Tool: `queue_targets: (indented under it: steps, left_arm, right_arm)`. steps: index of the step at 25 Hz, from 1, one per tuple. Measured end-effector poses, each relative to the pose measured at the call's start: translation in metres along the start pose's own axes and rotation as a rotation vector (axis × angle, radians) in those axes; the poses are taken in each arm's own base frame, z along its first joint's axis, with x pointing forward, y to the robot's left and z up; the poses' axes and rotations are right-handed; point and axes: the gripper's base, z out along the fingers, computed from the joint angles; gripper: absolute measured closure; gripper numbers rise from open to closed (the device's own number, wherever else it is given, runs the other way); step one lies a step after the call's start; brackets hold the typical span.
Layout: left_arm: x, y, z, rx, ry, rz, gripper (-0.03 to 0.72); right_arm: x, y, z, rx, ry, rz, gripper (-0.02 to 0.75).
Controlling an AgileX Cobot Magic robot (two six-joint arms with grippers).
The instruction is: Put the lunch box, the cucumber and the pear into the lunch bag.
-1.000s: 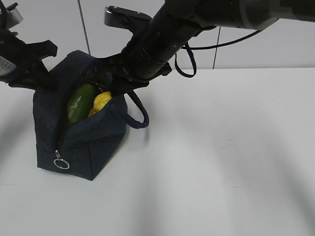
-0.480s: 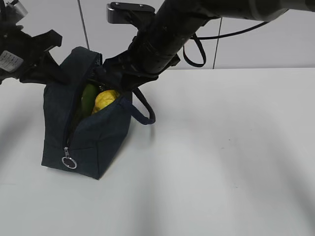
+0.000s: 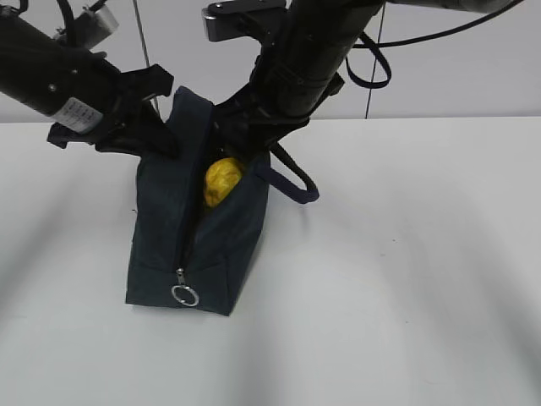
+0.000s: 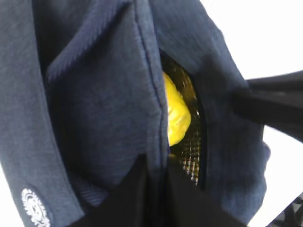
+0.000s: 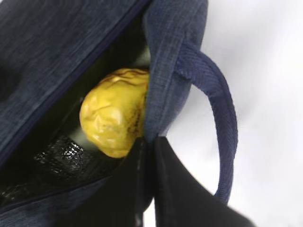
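Exterior view: we see the lunch bag [image 3: 199, 237] standing on a plain white table [image 3: 406, 279], its zipper slit open and its silver ring pull [image 3: 184, 294] hanging low on the near end. The pear [image 3: 221, 180] shows yellow in the opening. Behind the table we see a pale panelled wall [image 3: 456, 76] with dark vertical seams. The left gripper [image 3: 156, 135] meets the bag's upper left edge; the right gripper [image 3: 254, 139] meets the upper right edge, beside a strap handle [image 3: 296, 179].

Left wrist view: we see the left gripper [image 4: 156, 177] clamped on a fold of navy fabric at the opening's rim, with the pear [image 4: 176, 113] and silvery lining [image 4: 189, 156] just beyond.

Right wrist view: we see the right gripper [image 5: 149, 161] pinching the opposite rim, the pear [image 5: 114, 113] just inside. We cannot make out the cucumber or the lunch box.
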Motion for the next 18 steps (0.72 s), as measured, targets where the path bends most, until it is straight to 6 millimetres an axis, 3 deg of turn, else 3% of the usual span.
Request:
queue_targets:
  steps: [8, 18]
  left_arm:
    - [0.003, -0.017, 0.007, 0.040, -0.011, 0.013, 0.677]
    - [0.002, -0.018, 0.007, 0.055, -0.018, -0.003, 0.677]
  right_arm:
    - [0.008, -0.027, -0.030, 0.071, 0.047, 0.039, 0.727]
    - [0.009, -0.021, -0.031, -0.003, 0.052, 0.083, 0.727]
